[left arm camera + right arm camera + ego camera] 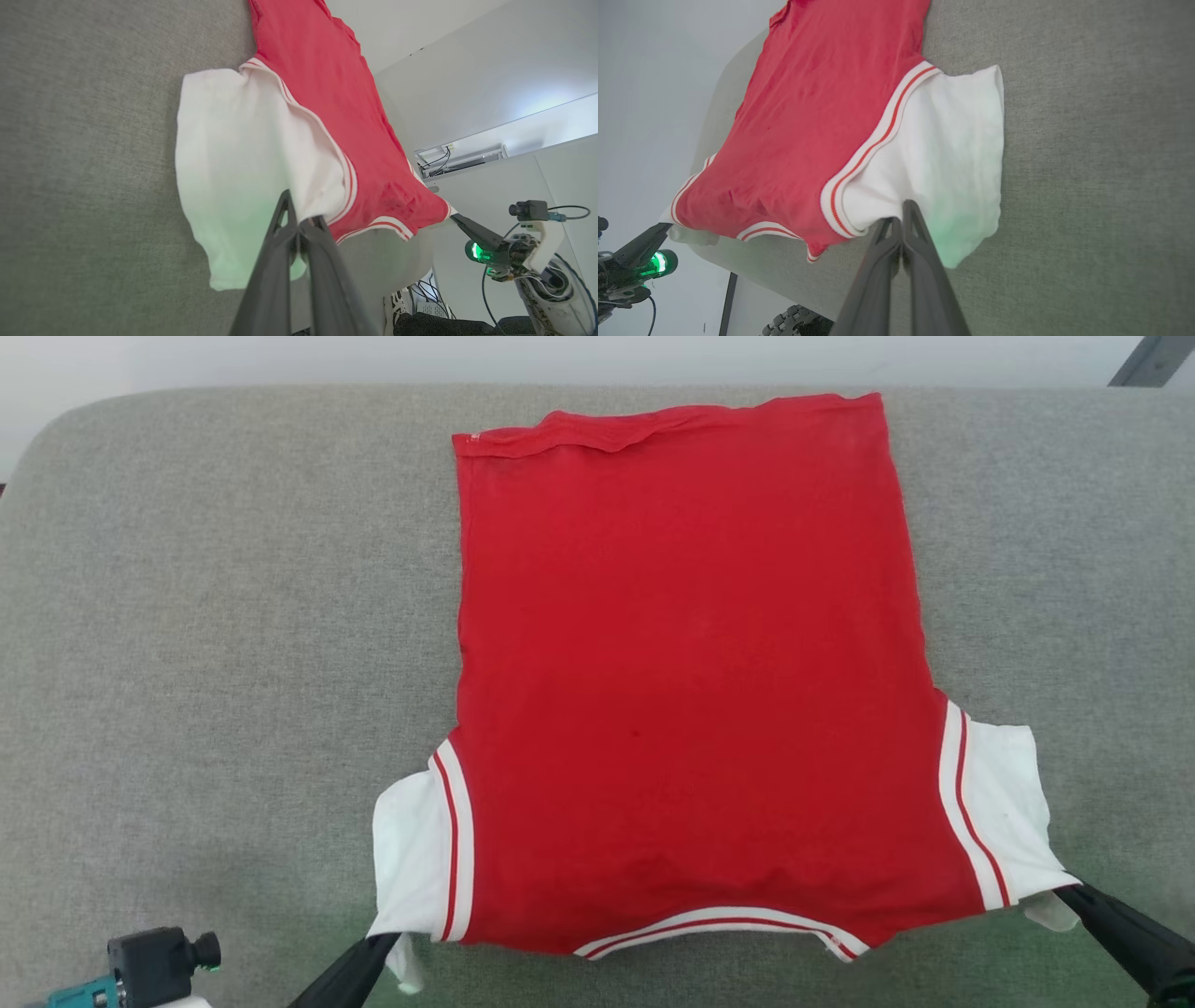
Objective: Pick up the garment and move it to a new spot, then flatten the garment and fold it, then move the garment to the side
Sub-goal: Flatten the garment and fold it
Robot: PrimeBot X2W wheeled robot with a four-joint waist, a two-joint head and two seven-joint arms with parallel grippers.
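Left jaws: fingers [275,261] pressed together, pinching the near edge of the white left sleeve [233,154]. Right jaws: fingers [878,280] likewise together, pinching the white right sleeve [943,154].

The shirt [691,663] lies flat between the two sets of jaws and stretches away from them. Its neck trim [719,922] is nearest them, the hem at the far end. Red body, with red-and-white striped bands at the sleeve seams and neck.

There is a tiny pale speck at the far hem corner [473,436], on the left jaws' side, too small to read.

The worktop [233,616] is covered in grey woven cloth, with a rounded corner far beyond the left jaws. The shirt sits a bit toward the right jaws' side.

Room: pale walls [467,84], with a white ledge with cables [434,161] behind the right arm. A green light [476,251] glows at that arm's wrist. A black camera [154,963] sits beside the left jaws.
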